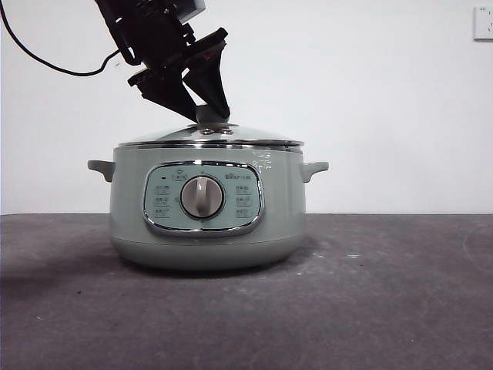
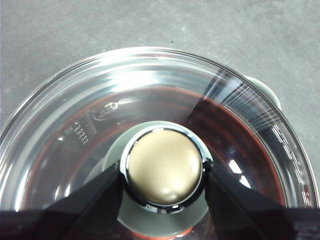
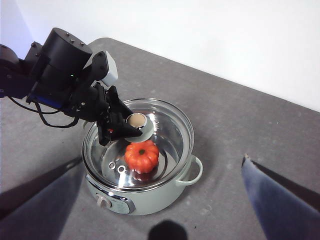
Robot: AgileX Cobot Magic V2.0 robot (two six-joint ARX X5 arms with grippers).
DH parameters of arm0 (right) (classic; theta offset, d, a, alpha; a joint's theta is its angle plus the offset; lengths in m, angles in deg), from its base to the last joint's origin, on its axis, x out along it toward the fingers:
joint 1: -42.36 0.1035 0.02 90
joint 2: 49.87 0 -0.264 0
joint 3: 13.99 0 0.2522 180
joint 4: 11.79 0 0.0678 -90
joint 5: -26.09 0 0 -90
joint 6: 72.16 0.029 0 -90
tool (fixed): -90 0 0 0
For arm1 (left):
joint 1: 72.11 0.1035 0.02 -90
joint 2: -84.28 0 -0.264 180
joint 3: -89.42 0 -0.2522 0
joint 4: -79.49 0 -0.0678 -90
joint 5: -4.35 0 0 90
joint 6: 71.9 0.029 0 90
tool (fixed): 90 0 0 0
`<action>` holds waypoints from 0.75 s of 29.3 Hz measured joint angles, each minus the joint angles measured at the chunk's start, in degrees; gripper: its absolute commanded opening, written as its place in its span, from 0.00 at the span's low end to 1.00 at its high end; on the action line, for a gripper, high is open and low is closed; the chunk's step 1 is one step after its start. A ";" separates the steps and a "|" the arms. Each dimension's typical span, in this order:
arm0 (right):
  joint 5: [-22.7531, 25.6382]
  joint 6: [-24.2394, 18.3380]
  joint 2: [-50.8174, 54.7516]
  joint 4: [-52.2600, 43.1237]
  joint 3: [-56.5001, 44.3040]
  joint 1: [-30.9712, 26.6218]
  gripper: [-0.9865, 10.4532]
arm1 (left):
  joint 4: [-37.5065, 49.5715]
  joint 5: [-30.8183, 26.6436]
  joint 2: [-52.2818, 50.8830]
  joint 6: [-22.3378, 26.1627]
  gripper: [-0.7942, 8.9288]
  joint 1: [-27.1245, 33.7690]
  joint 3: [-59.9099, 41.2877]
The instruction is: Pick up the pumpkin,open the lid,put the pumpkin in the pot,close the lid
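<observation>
The pale green pot (image 1: 208, 231) stands mid-table with its glass lid (image 1: 254, 137) seated on the rim. In the right wrist view the orange pumpkin (image 3: 142, 156) lies inside the pot (image 3: 150, 197), under the lid (image 3: 170, 130). My left gripper (image 1: 208, 108) comes down from the upper left, and its jaws press on both sides of the lid's knob (image 2: 164, 167). High above and apart from the pot, my right gripper (image 3: 162, 159) is wide open and holds nothing. From the front the pumpkin is hidden by the pot's wall.
Dark grey table (image 1: 385, 308) runs around the pot, with a white wall behind it. A black cable (image 1: 46, 65) hangs from the left arm. A wall socket (image 1: 483, 23) sits at the top right. One pot handle (image 2: 265, 90) shows past the lid's rim.
</observation>
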 measured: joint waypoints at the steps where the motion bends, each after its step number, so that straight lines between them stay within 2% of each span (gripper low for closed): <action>1: 0.00 -0.04 0.00 0.00 0.00 0.00 0.63 | -0.26 -0.13 0.00 0.00 0.07 -0.02 0.04; 13: 0.00 -0.22 0.00 0.00 0.00 0.00 0.63 | -2.51 -0.46 0.00 -0.02 0.09 -0.02 0.39; 15: 0.00 -0.22 0.00 0.11 0.00 0.00 0.63 | -2.54 -0.46 0.00 -0.02 0.17 -0.02 0.42; 19: -0.02 -0.22 0.00 1.62 0.00 0.00 0.63 | -2.67 -0.46 0.00 -0.02 0.65 -0.02 0.42; 20: -0.02 -0.22 0.00 2.12 0.00 0.02 0.63 | -2.69 -0.46 0.00 -0.02 0.70 -0.02 0.44; 22: -0.04 -0.22 0.00 3.15 0.00 0.00 0.63 | -2.95 -0.44 0.00 -0.02 0.70 -0.02 0.44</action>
